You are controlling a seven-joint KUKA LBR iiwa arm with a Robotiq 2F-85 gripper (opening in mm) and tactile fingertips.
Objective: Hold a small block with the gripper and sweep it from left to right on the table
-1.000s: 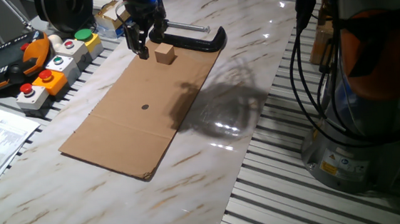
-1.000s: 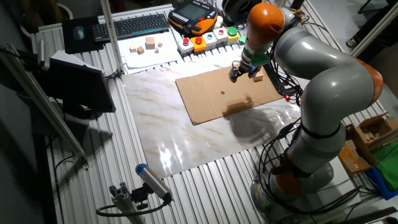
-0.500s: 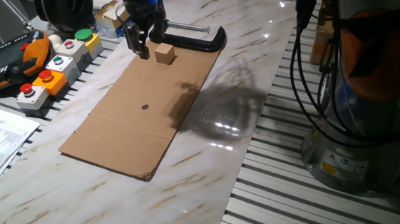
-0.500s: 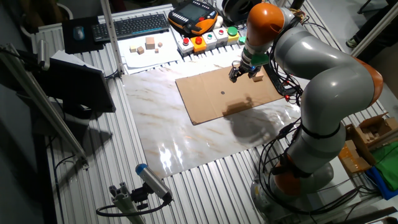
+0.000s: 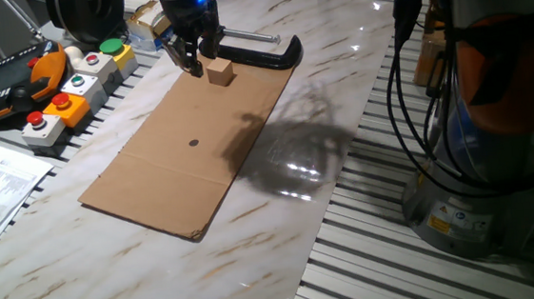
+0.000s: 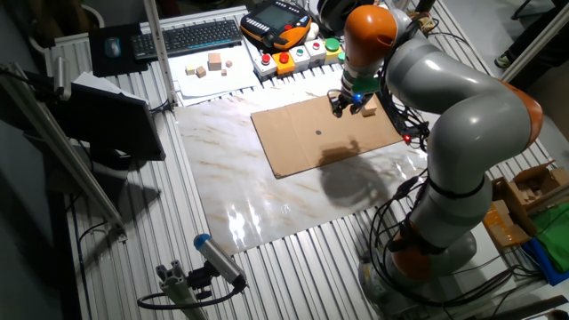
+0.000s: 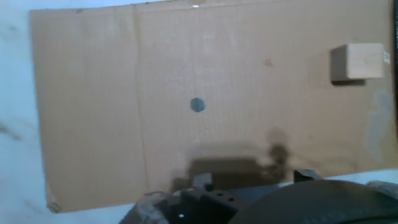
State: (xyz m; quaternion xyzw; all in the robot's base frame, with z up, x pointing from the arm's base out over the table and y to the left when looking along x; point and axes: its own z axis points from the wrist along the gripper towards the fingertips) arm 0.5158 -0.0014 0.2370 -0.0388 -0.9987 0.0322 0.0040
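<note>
Tan wooden cube [image 5: 220,71] on flat matte cardboard sheet [image 5: 190,146]

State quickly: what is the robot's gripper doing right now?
Gripper: holds nothing, beside the block on the cardboard; partly open; whether it is moving cannot be told.

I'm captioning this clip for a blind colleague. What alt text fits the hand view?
A small light-tan wooden cube sits on a flat brown cardboard sheet, near the picture's right edge. A small dark dot marks the sheet near its middle, white marble-look table shows at left, and blurred dark shapes fill the bottom edge.
</note>
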